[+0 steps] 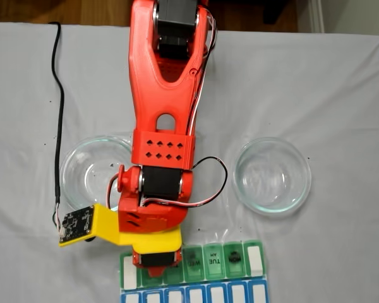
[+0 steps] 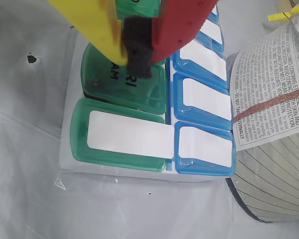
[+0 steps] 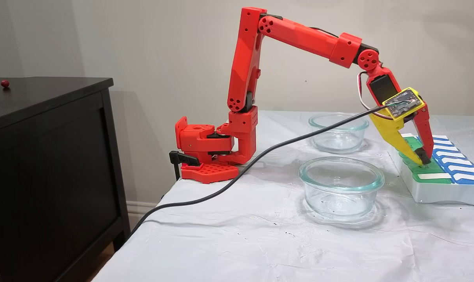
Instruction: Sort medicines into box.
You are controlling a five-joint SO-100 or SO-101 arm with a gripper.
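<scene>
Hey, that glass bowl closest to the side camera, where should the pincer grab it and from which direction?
Probably the rim of the glass bowl, from straight above, one finger inside the wall and one outside. It stands upright and open, and its round body looks too wide for the pincer to span; the thin wall is narrow enough to pinch.

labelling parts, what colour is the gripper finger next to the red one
Yellow. The gripper pairs a yellow finger with a red one; clearest in the wrist view.
</scene>
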